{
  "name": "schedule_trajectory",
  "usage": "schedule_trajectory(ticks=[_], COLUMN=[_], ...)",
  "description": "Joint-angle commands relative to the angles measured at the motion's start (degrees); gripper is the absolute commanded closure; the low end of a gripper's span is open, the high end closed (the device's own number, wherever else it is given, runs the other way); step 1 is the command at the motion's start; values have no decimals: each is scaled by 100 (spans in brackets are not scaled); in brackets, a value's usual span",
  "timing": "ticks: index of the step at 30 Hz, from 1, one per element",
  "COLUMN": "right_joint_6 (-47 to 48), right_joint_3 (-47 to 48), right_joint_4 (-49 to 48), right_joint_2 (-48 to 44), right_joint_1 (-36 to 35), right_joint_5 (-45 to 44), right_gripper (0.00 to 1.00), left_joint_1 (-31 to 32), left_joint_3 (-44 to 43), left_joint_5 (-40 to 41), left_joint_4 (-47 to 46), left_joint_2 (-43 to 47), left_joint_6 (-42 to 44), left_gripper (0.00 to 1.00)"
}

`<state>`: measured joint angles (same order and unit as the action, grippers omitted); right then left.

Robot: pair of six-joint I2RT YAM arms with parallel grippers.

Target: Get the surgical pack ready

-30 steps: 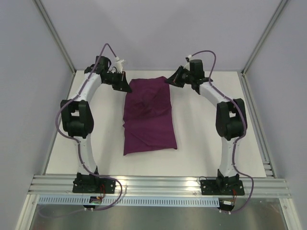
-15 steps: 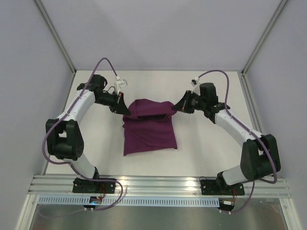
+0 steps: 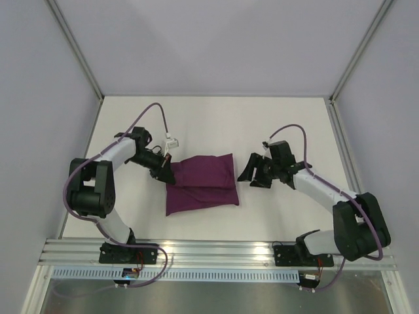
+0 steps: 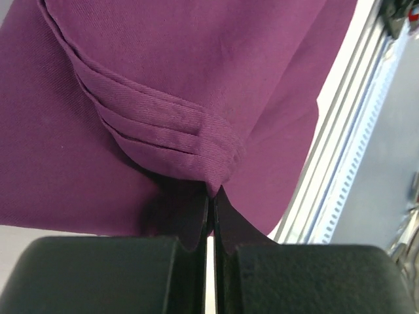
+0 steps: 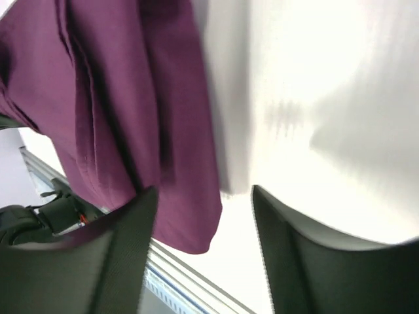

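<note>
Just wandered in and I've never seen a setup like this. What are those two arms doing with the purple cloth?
Two robot arms are preparing a surgical pack, a plum-purple fabric drape that lies folded into a compact bundle on the white table. The left hand is shut, pinching the fabric layers at the bundle's left edge. The right hand is open beside the bundle's right edge and grips nothing.

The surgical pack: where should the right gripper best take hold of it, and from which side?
Probably the right edge of the surgical pack, near its far corner, coming in low from the right. It lies flat with stacked folds there, the open right gripper stands beside it, and the left gripper pinches the opposite side.
</note>
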<state>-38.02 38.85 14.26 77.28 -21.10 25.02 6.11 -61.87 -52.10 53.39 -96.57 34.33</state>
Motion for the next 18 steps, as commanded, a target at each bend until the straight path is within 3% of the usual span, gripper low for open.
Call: schedule_trajectory(ticks=[1,2,5,7,13,18], right_joint_6=[795,927,1322,1507,1736,1543], right_joint_3=[955,1227,2212,2957,4699,5895], right_joint_4=[866,1033,1421,1509,1799,1738], right_joint_2=[-46,41,611,1051,3168,4549], right_joint_1=[71,97,177,168,-60,-420], right_joint_5=[-514,-524,-515,-367,380,1128], right_gripper=[32,25,16,16,30,32], left_joint_1=[-40,-31,-22,-22,-5,-4], left_joint_3=[8,-1,17,34,122,166], left_joint_5=[367,402,516,508,490,551], left_joint_4=[-30,-39,-100,-118,-144,-232], left_joint_2=[7,7,16,-2,33,77], left_joint_6=[697,724,751,760,751,672], left_gripper=[100,100,100,100,100,100])
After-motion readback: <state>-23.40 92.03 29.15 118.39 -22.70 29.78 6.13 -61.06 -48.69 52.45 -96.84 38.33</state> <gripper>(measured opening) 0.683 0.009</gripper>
